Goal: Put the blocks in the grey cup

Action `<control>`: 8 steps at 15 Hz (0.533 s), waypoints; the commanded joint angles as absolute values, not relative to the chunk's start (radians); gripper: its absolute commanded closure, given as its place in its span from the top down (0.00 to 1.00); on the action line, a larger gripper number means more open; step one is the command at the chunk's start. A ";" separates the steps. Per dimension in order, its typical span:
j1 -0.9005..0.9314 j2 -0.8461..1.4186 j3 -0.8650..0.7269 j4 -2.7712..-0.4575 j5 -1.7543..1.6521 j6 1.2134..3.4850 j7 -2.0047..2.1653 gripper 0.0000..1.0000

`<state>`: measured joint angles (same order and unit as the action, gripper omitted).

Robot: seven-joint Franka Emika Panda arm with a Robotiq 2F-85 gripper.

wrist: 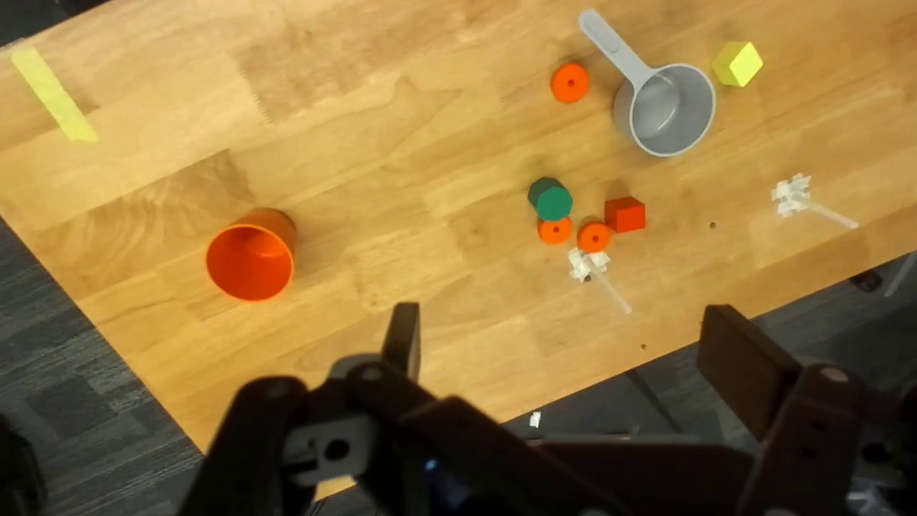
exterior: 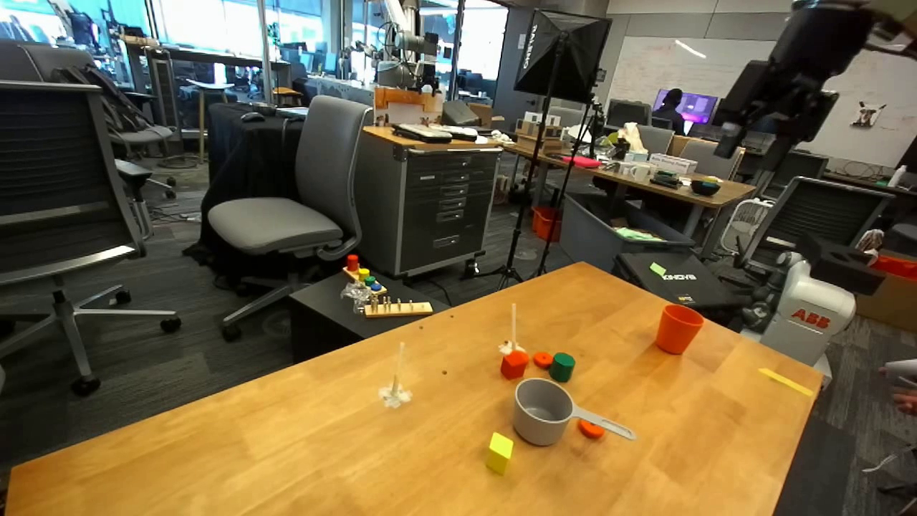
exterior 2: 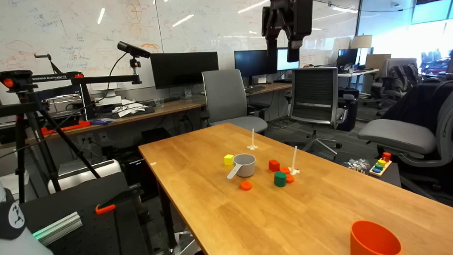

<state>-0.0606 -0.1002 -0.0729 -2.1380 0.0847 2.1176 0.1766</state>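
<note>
Wrist view: the jaws hang spread, pointing down, well above the table (wrist: 401, 150), exact height hard to judge.

The measuring cup (exterior 2: 246, 169) stands between blocks (exterior 2: 274, 165) on the table (exterior 2: 226, 212).

Markings: "ABB" on white robot arm (exterior: 833, 290); "KINOVA" on black case (exterior: 673, 283); "WANHAO Duplicator" on black bar (exterior 2: 56, 77); softbox (exterior: 566, 57) lettering unclear

All 3 views share the table (wrist: 401, 179), the wrist view looking down.
</note>
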 commanded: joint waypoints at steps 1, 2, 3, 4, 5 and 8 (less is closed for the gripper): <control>-0.037 0.149 -0.026 -1.915 -0.019 2.087 0.353 1.00; -0.024 0.213 -0.024 -1.863 -0.039 2.071 0.393 1.00; -0.014 0.281 -0.020 -1.811 -0.057 2.059 0.434 1.00; 0.001 0.346 -0.023 -1.763 -0.080 2.045 0.472 1.00; 0.017 0.411 -0.029 -1.716 -0.106 2.036 0.505 1.00; 0.043 0.405 -0.051 -1.772 -0.098 2.072 0.488 1.00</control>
